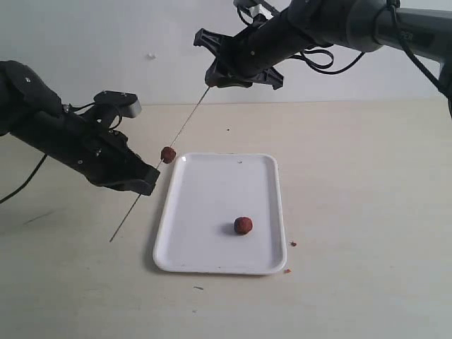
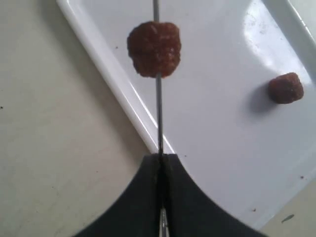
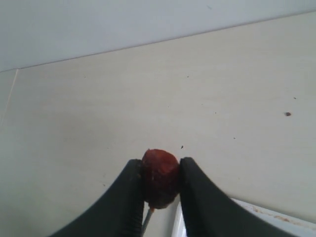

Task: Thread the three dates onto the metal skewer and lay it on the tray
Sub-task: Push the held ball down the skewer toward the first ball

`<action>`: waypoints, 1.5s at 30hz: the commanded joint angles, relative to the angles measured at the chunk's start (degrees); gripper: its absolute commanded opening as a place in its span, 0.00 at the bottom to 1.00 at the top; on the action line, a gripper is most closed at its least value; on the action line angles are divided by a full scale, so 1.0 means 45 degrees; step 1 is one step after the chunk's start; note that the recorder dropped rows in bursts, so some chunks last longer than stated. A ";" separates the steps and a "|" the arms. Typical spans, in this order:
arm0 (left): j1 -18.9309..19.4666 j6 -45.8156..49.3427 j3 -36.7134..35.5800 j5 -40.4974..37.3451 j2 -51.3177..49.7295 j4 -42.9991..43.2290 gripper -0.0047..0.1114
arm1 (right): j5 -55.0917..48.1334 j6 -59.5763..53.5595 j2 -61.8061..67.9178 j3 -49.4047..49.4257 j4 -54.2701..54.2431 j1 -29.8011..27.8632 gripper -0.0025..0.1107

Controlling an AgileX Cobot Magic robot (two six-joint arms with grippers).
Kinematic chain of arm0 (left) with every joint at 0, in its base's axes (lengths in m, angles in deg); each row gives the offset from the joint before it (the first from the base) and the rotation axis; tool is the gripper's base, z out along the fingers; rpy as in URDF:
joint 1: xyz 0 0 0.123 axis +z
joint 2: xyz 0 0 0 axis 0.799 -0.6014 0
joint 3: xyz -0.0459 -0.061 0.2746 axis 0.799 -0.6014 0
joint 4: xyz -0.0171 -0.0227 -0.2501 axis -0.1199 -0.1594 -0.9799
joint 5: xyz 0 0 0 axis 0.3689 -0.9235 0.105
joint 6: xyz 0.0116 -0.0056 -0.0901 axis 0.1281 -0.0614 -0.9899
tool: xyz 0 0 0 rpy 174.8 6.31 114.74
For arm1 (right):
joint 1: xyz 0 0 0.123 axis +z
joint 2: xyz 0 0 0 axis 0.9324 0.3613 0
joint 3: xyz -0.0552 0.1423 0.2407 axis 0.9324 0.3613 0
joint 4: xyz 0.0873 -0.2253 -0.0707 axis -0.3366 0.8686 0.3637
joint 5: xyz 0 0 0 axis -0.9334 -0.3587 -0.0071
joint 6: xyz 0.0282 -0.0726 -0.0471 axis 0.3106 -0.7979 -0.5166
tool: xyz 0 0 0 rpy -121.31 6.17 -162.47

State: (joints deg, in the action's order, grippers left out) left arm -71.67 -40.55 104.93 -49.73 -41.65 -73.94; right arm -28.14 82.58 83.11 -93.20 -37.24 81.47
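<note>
The thin metal skewer [image 1: 182, 126] slants from the table at lower left up to the right gripper. My left gripper [image 1: 150, 182] is shut on the skewer [image 2: 158, 113], low on its length. One date [image 1: 168, 154] is threaded on it just above that grip, over the tray's far left corner; the left wrist view shows this date [image 2: 154, 48] pierced. My right gripper [image 1: 210, 80] is shut on a second date [image 3: 160, 178] at the skewer's upper tip [image 3: 146, 220]. A third date [image 1: 243, 225] lies loose on the white tray [image 1: 212, 258].
Tiny reddish crumbs [image 1: 293, 244] lie on the beige table just right of the tray. The tray's rim [image 2: 123, 94] runs under the skewer in the left wrist view. A pale wall stands behind the table.
</note>
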 commanded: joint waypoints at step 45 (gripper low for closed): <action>-0.0060 0.2035 0.0523 0.2573 0.0089 -0.4015 0.04 | -0.0478 -0.0400 -0.0060 -0.0075 -0.0215 0.1487 0.59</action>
State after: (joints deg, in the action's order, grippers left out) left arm -71.80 -31.57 106.95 -38.51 -41.65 -91.87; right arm -31.17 81.37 83.14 -93.20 -38.58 88.15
